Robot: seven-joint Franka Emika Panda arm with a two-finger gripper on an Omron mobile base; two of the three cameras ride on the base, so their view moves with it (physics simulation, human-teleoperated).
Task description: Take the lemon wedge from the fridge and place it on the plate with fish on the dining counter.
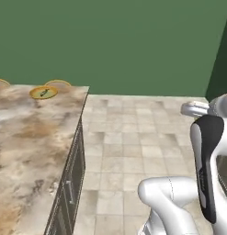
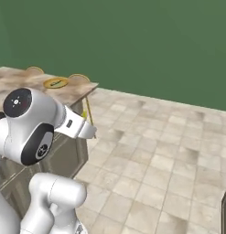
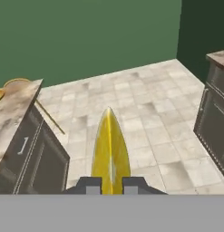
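The pincer point(image 3: 111, 185) stands nearly shut on the lemon wedge point(image 3: 110, 149), which rises between its two dark fingertips point(image 3: 89, 185) in the hand view, thin edge up and long axis pointing out ahead over the tiled floor point(image 3: 145, 113). The fruit is thus in hand and clear of any surface.

The plate with fish point(image 1: 43, 92) lies on the dining counter point(image 1: 27, 147), close to that slab's far corner, a small dark piece on its yellow-orange face. From the hand the plate sits off to the left and farther on; in the hand view the slab's corner point(image 3: 18, 102) shows at the left margin, while the wedge points at open floor beside it. The judgement follows that the coming move turns on swinging the wedge leftward and carrying it over the counter's edge, above the stone, before lowering it.

Two rounded tan shapes point(image 1: 57, 83) show just beyond the counter's far edge behind the plate, and a thin yellowish rod point(image 2: 89, 111) slants down below that corner. Neither appears to block an approach from above. Dark cabinet fronts point(image 3: 34, 154) run under the slab. A second dark cabinet point(image 3: 215, 118) stands across the floor, well apart from the plate. The green wall point(image 1: 115, 41) closes the scene behind.
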